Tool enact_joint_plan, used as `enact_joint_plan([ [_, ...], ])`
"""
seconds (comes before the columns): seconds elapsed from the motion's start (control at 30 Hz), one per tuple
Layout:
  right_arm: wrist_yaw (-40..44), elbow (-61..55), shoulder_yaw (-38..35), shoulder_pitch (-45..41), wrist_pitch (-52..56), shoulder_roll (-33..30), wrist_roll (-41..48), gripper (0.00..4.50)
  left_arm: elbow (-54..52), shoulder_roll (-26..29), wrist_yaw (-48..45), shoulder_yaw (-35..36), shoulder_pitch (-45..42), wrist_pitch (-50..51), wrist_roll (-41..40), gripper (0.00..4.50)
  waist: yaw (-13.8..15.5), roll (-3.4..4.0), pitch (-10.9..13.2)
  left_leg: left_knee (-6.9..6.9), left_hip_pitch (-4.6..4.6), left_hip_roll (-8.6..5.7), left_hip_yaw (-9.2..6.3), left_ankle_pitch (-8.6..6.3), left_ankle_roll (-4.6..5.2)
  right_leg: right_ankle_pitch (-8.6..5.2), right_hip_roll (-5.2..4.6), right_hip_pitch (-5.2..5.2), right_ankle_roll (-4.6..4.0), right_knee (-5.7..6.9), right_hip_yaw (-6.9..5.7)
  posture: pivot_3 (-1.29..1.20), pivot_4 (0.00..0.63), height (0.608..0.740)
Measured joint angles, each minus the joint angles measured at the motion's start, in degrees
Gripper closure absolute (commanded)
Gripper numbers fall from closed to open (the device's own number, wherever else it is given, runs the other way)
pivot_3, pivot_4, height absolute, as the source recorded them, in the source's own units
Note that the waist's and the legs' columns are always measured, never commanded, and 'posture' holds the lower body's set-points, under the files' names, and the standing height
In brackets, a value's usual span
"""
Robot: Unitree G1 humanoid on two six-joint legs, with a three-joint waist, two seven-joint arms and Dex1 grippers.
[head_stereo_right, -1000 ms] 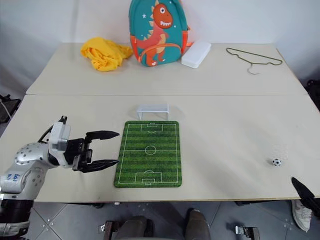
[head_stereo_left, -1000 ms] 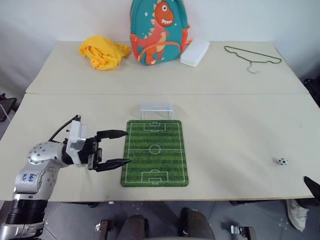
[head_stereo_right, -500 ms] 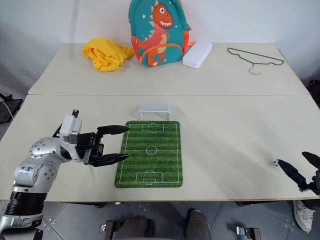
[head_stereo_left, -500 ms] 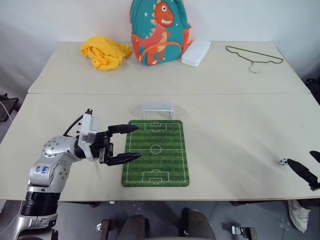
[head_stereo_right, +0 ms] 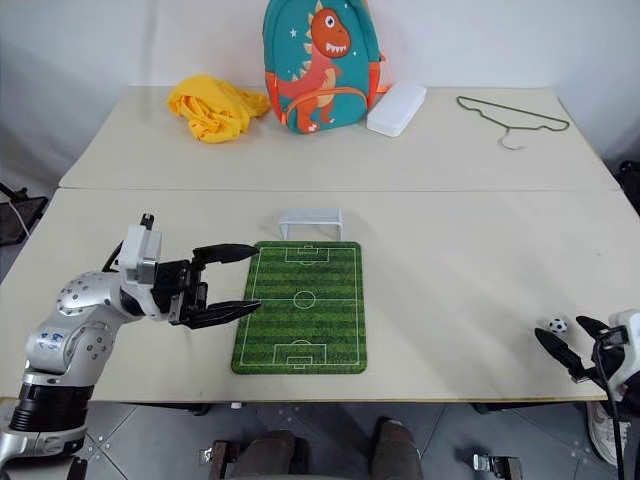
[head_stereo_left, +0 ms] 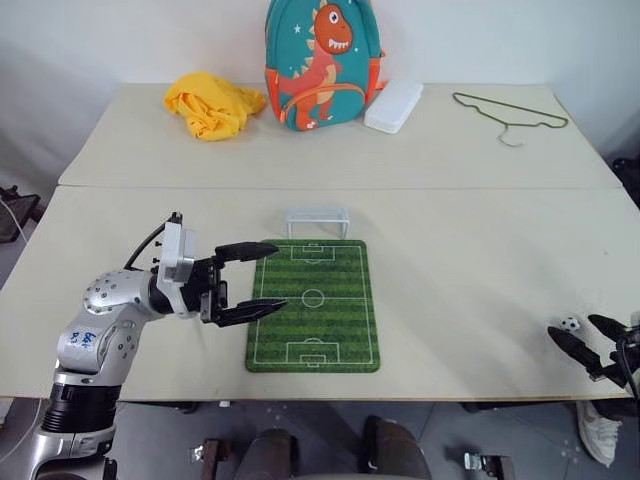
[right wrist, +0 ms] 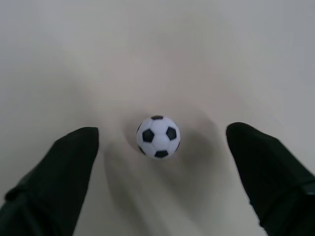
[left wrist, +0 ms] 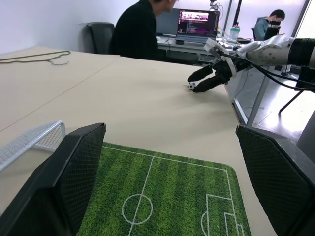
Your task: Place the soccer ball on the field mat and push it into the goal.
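The right gripper is seen at the near right edge of the tabletop, its black, matte jaws spread wide with nothing gripped. The soccer ball, a small glossy sphere of white with black patches, rests on the bare tabletop between and just ahead of the two fingertips; contact with either finger is not seen. The ball lies well apart from the field mat, close to the right edge of the tabletop.

The left gripper is held level over the near left border of the mat, pointing across it. Its jaws, faced with a fine mesh-like texture, stand wide apart and empty.

The mat is a flat green rectangle with rounded corners, striped like grass and marked with white pitch lines. The goal, a low, pale, translucent frame, stands just beyond the far short edge of the mat.

The tabletop is a smooth, pale beige surface formed of two sections joined along a seam. Between mat and ball the surface is open.

At the far edge are found a crumpled yellow cloth, a teal dinosaur backpack, a white rectangular case and a thin wire hanger. Behind them a plain white wall is seen.
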Motion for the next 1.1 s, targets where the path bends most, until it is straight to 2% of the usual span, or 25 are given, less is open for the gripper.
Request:
enact_joint_plan([
  [0.27, 0.32, 1.44, 1.39, -1.32, -1.59, 0.56, -0.61, 3.66, 0.01, 0.84, -0.34, 0.3, -0.58, 0.01, 0.0, 0.0, -0.02, 0.0, 0.0, 0.02, 0.0, 0.0, 0.0, 0.0, 0.0, 0.0, 0.0, 0.0, 0.0, 0.0, 0.0, 0.0, 0.15, 0.74],
  [0.4, 2.39, 1.86, 1.4, -2.42, -3.58, 0.81, 0.22, 3.66, 0.05, 0.9, -0.87, 1.68, -0.45, 0.09, -0.25, 0.0, -0.08, 0.01, 0.0, 0.01, 0.0, 0.01, 0.0, 0.0, 0.0, 0.0, 0.01, 0.0, 0.01, 0.0, 0.0, 0.0, 0.15, 0.74],
  [0.53, 10.1, -8.47, 4.14, -5.04, -3.13, 0.17, 5.46, 3.66, 1.32, 1.19, -2.22, 3.14, 1.22, -0.17, -0.45, 0.0, -0.8, 0.09, 0.02, 0.01, 0.03, 0.05, 0.02, -0.01, -0.02, 0.0, 0.03, 0.0, 0.01, 0.02, 0.02, 0.0, 0.15, 0.74],
  [0.67, 15.13, -21.08, 16.89, -15.09, 3.22, -2.5, 7.22, 3.66, 3.39, 1.6, -3.6, 4.87, 4.52, -2.85, 0.4, 0.0, -1.59, 0.1, 0.03, 0.06, 0.02, 0.15, -0.05, -0.05, -0.09, 0.0, 0.12, -0.02, -0.01, 0.03, -0.02, 0.0, 0.15, 0.74],
  [0.8, 15.69, -26.96, 32.95, -28.0, 9.92, 1.75, 5.85, 3.66, 5.64, 2.37, -4.68, 7.18, 9.72, -6.72, 2.03, 0.0, -1.42, 0.11, 0.05, 0.05, -0.12, 0.16, -0.14, -0.06, -0.12, -0.02, 0.13, -0.15, -0.05, 0.01, -0.11, 0.0, 0.15, 0.74],
  [0.93, 17.29, -28.17, 45.73, -33.68, 11.78, 5.86, 1.49, 3.66, 7.91, 3.75, -6.62, 8.77, 15.62, -11.16, 4.58, 0.0, -0.59, 0.11, 0.05, 0.32, -0.4, 0.09, -0.28, -0.25, -0.01, -0.02, 0.08, -0.16, -0.06, 0.0, -0.29, 0.0, 0.15, 0.74],
  [1.1, 18.34, -26.6, 55.1, -35.86, 9.84, 8.68, -5.97, 3.66, 8.15, 4.1, -6.89, 10.31, 20.85, -13.74, 5.51, 0.0, -0.37, 0.09, 0.03, 0.56, -0.58, 0.05, -0.32, -0.37, 0.09, -0.01, 0.04, -0.19, -0.03, -0.01, -0.41, 0.0, 0.15, 0.74],
])
